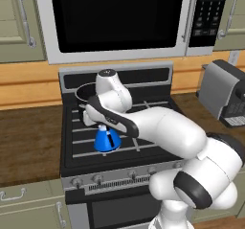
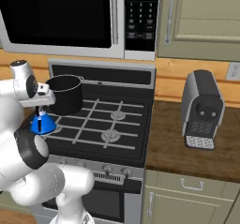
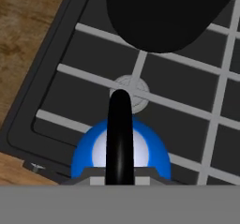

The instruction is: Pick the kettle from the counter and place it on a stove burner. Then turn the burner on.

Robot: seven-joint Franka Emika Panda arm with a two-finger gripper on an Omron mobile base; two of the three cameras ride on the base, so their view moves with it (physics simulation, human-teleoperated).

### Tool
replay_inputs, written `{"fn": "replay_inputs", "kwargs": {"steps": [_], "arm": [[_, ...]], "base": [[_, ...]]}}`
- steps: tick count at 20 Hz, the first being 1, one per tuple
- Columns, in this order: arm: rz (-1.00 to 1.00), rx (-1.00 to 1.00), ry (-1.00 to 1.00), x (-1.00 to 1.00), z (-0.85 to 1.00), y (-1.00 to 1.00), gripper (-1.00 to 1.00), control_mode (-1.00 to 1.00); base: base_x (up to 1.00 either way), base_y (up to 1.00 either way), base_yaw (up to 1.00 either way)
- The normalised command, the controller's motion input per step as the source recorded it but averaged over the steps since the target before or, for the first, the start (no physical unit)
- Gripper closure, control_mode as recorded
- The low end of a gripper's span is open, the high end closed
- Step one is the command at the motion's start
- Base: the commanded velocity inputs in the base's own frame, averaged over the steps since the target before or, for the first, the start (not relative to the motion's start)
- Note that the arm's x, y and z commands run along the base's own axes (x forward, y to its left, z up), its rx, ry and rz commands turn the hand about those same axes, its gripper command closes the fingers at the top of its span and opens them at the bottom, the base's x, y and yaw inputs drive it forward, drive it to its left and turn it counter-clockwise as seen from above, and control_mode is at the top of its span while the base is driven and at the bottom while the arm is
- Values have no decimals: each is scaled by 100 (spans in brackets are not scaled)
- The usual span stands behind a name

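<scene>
Step in hand, by judgement: setting the kettle [image 1: 106,141] on the front-left burner [image 3: 131,91].

Gripper [image 1: 101,126] closed on the black arched handle [image 3: 119,134] at its top; blue body hanging directly beneath, seen from above in the hand view. Kettle held over the front-left part of the range [image 2: 101,124], near the front edge and short of the burner head — whether the base touches the grates [image 3: 93,78] cannot be told. Burner head visible just beyond the handle in the hand view, not yet beneath the kettle's centre.

To do the step well:

- Carry forward, away from the range's front edge, until the pale knob sits over the grey burner head.
- Keep the handle vertical; a tilt would swing the cone and land it on one edge.
- Keep clear of the black pot [image 2: 64,94] on the rear-left burner, close behind the kettle.
- Lower slowly until the base rests flat across the grate bars — not on one bar alone.
- Release only with the kettle at rest; then lift straight up, so that the fingers leave the handle without dragging it.
- Afterwards, reach for the knobs [image 1: 97,178] on the front panel; matching knob to burner needs checking first.
</scene>
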Motion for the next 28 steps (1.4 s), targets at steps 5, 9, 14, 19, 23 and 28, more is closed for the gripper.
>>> {"fn": "replay_inputs", "kwargs": {"steps": [5,9,14,19,23,28], "arm": [[0,1,0,23,-1,-1,100,-100],[0,1,0,29,0,0,100,-100],[0,2,0,23,-2,0,100,-100],[0,6,0,5,-6,0,100,-100],[3,7,0,1,-6,0,100,-100],[2,3,-1,0,-17,0,100,-100]], "base": [[0,0,0],[0,0,0],[0,0,0],[0,0,0],[0,0,0],[0,0,0]]}}
